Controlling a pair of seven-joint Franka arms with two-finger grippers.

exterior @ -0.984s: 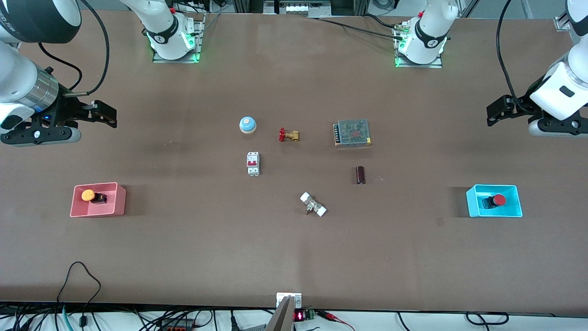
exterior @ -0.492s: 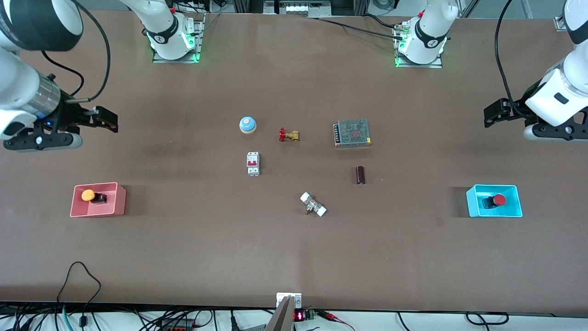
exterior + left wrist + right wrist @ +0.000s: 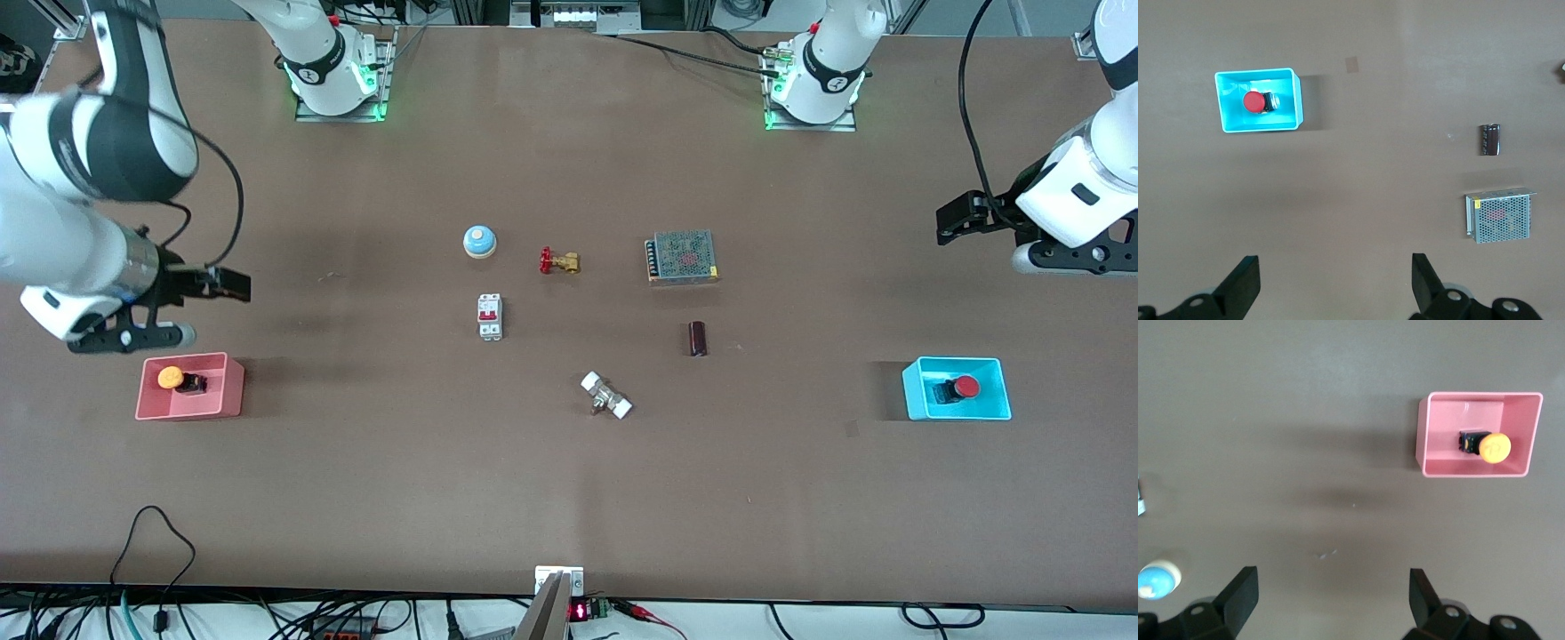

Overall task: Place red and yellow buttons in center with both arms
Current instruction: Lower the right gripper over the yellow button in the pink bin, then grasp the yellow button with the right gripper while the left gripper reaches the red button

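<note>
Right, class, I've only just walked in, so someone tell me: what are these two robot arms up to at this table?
Nothing is held yet. The right pincer hangs open over bare table beside the pink bin, where the yellow button lies. The left pincer hangs open toward its end of the table; the red button lies in the cyan bin, nearer the front camera. Both buttons await moving to the table's center.

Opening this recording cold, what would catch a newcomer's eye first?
Two bright bins stand out: a pink bin holding the yellow button at the right arm's end of the table, and a cyan bin holding the red button at the left arm's end. The open right gripper hangs beside the pink bin, and the open left gripper is over bare table.
</note>
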